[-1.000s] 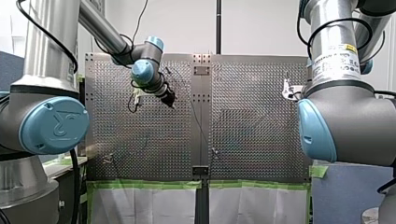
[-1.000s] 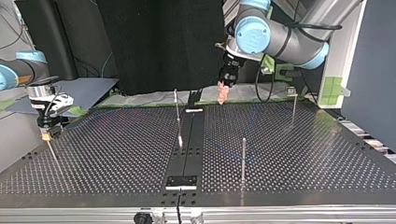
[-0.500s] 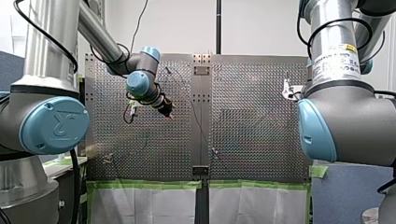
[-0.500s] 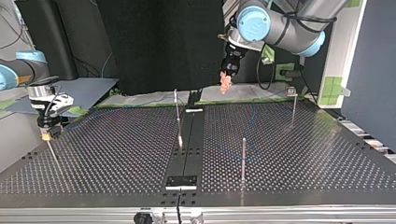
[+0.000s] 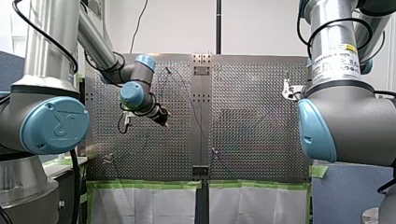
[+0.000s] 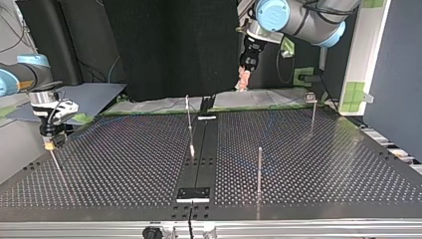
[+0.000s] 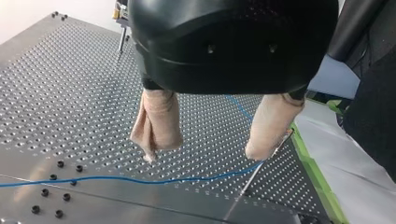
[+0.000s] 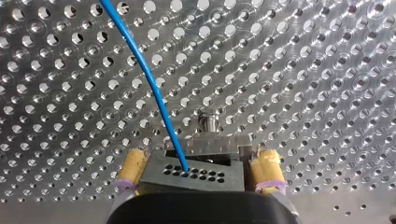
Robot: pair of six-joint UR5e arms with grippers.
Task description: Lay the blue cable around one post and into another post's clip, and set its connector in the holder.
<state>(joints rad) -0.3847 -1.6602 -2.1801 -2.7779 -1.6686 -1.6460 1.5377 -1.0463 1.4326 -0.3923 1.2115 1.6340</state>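
Lying under left end effector (image 7: 201, 155) is blue cable (image 7: 140, 180).

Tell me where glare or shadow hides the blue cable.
Right wrist view: the blue cable stands out against the evenly lit perforated table. Left wrist view: plain too, despite sheen. Front view: glare off the table nearly hides it. Top view: the table reads dark and the cable is faint.

My left arm (image 5: 49, 46) and my right arm (image 5: 355, 116) are silver-grey tubes with pale blue round joint caps (image 5: 53, 125). Black cables (image 5: 322, 28) loop along both. My right arm bears a white label (image 5: 336, 58). My left tool (image 7: 203, 154) is black with beige pads (image 7: 159, 121). My right tool (image 8: 198, 172) has yellow pads (image 8: 132, 165).
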